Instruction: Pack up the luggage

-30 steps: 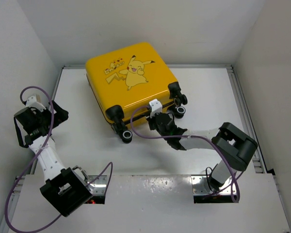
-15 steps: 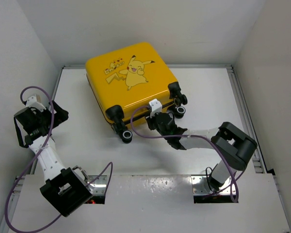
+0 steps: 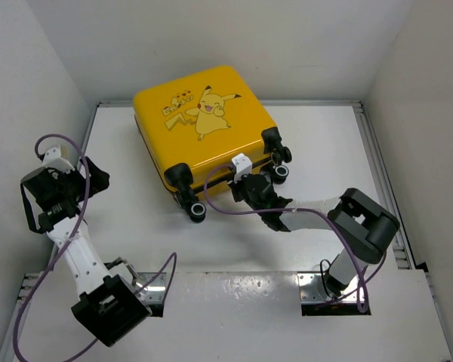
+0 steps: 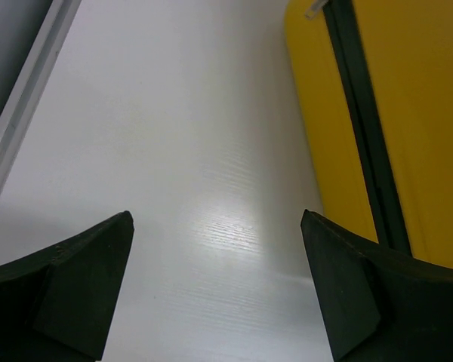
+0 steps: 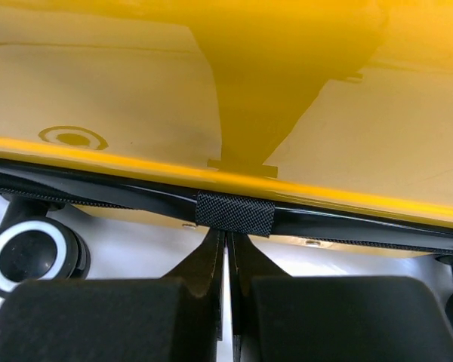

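The luggage (image 3: pixel 200 128) lies flat and closed at the back of the table, yellow shell with the Pikachu cartoon facing up, black wheels (image 3: pixel 197 209) toward me. My right gripper (image 3: pixel 245 183) is at its near edge between the wheels. In the right wrist view the right gripper (image 5: pixel 226 235) is shut, its tips meeting just under a black woven tab (image 5: pixel 235 213) on the zipper seam below the yellow shell (image 5: pixel 136 83). My left gripper (image 3: pixel 94 175) hangs left of the case. It (image 4: pixel 217 219) is open over bare table, with the yellow side (image 4: pixel 423 113) and its black seam (image 4: pixel 366 128) at the right.
A metal rail (image 3: pixel 377 151) edges the table, and it runs along the left (image 4: pixel 26 105) in the left wrist view. White walls close in on three sides. One black-and-white wheel (image 5: pixel 32 255) sits just left of my right fingers. Purple cables loop from both arms.
The right gripper stays shut at the tab. The left arm has shifted a little; its gripper stays open.
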Controlling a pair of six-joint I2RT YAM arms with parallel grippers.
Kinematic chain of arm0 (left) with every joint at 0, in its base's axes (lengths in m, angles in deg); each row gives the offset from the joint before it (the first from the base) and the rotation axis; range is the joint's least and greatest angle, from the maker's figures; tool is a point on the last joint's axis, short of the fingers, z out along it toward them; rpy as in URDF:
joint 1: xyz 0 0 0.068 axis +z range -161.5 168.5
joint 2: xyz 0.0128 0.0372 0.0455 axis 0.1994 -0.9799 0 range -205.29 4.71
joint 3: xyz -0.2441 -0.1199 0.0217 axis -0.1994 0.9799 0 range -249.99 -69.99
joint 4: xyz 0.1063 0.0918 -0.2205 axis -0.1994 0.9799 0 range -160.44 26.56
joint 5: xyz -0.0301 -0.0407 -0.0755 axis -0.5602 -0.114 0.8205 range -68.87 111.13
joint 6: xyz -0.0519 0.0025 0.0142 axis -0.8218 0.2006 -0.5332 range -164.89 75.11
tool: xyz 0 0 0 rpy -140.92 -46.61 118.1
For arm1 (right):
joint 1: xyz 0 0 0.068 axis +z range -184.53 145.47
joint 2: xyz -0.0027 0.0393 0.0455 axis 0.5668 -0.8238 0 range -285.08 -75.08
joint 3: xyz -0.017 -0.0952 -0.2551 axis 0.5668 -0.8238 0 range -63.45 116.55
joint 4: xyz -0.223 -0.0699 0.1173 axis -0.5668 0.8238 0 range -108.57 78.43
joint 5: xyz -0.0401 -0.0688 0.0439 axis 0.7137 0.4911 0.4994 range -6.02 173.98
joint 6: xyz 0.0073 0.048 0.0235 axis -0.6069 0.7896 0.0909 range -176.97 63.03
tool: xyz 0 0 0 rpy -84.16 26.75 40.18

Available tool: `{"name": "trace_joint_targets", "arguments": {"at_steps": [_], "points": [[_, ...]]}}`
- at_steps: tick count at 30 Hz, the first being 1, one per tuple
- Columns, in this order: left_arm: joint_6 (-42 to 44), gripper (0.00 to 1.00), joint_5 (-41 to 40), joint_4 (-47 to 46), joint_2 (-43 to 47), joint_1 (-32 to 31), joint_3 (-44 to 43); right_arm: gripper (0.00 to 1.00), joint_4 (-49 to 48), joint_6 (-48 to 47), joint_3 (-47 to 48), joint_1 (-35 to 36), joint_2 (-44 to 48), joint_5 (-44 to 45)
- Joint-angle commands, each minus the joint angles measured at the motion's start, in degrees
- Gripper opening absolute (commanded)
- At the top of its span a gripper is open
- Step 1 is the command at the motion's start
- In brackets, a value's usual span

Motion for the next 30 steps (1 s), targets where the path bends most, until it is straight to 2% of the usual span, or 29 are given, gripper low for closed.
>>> {"name": "trace_joint_targets", "arguments": {"at_steps": [1, 6, 11, 14, 17, 22, 25, 27, 30], "points": [[6.0, 0.98, 3.6, 4.2, 2.1, -2.6, -6.8, 0.00, -5.4, -1.7, -0.4, -0.3, 4.9, 1.3], [11.1, 0.87, 5.6, 17.3, -1.7, -7.8, -14.3, 0.00, -1.9, -1.0, 0.4, 0.0, 5.2, 4.1], [12.2, 0.86, 7.0, 28.3, -4.6, -13.7, -19.7, 0.00, 0.5, 1.2, 3.3, -0.2, 2.9, 6.0], [9.0, 0.86, 8.6, 31.3, -4.0, -19.8, -20.8, 0.00, 1.3, 1.4, 4.4, -0.2, 2.3, 5.9], [4.0, 0.86, 9.8, 31.9, -1.9, -26.5, -20.8, 0.00, 2.0, 1.5, 4.9, 0.0, 1.7, 5.8], [-6.6, 0.94, 10.6, 31.9, -0.5, -37.0, -18.2, 0.00, 2.7, 1.8, 6.3, 0.2, 0.4, 6.0], [-13.9, 0.95, 7.8, 27.5, 0.9, -40.9, -16.6, 0.00, 2.6, 1.6, 7.5, 0.7, -0.9, 6.0], [-17.8, 0.96, 2.6, 24.6, 0.3, -45.1, -15.8, 0.00, 2.1, 1.6, 8.7, 1.6, -2.0, 5.7], [-22.3, 0.96, -2.2, 22.4, -0.4, -46.9, -14.6, 0.00, 1.6, 1.6, 9.9, 2.3, -3.1, 5.7]]}}
